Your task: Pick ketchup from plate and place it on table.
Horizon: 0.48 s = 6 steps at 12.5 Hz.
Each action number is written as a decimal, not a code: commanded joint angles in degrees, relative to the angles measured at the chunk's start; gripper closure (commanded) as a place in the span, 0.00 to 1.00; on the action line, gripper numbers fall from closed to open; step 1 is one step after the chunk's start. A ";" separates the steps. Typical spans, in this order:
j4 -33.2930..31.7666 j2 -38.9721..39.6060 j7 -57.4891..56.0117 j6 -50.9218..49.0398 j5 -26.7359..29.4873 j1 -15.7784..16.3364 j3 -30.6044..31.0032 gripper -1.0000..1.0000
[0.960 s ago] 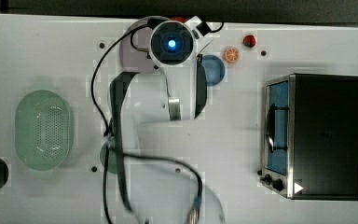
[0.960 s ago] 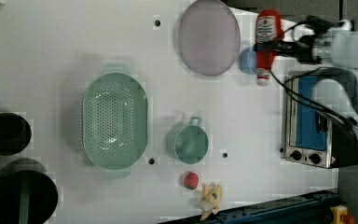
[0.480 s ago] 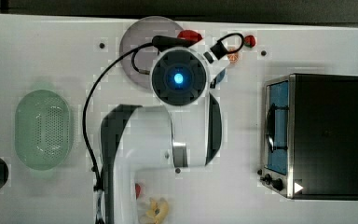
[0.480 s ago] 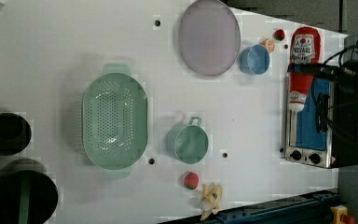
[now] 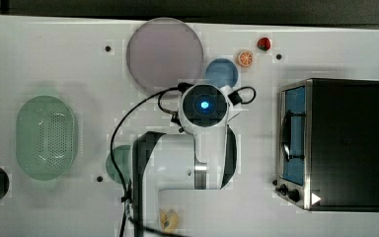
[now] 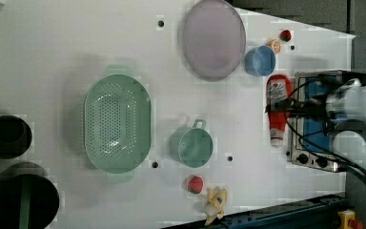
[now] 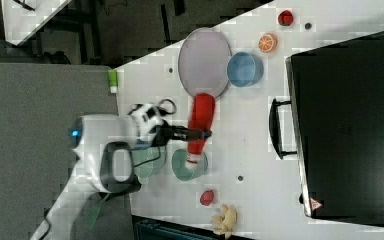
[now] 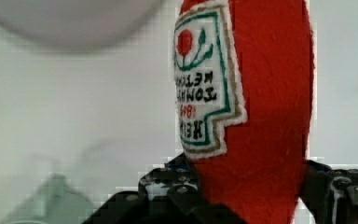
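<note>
The black fingers (image 8: 177,191) clamp the lower body of the red plush ketchup bottle with its white stitched label (image 8: 256,116), one on each side, so the gripper (image 7: 195,134) holds it across its middle. In the left view the ketchup (image 6: 278,114) hangs lengthwise in the air, off the round pale mauve plate (image 6: 213,38) and just beside the small blue bowl (image 6: 259,60), in front of the steel toaster oven (image 6: 314,143) near the white table's (image 6: 52,47) edge. The white arm (image 5: 187,163) folds back over the table's middle, wrist pointing down, seen from above as a round black cap with a blue light. Half a second ago the bottle sat further toward the oven's far end; it has since travelled back along the table, and the arm has drawn in.
</note>
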 commanded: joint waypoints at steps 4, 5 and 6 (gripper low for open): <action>-0.08 6.53 3.95 6.97 1.08 -0.63 -1.92 0.35; -0.38 7.65 3.94 8.00 1.08 -0.66 -1.91 0.25; -0.71 8.63 3.95 9.01 1.08 -0.65 -1.88 0.13</action>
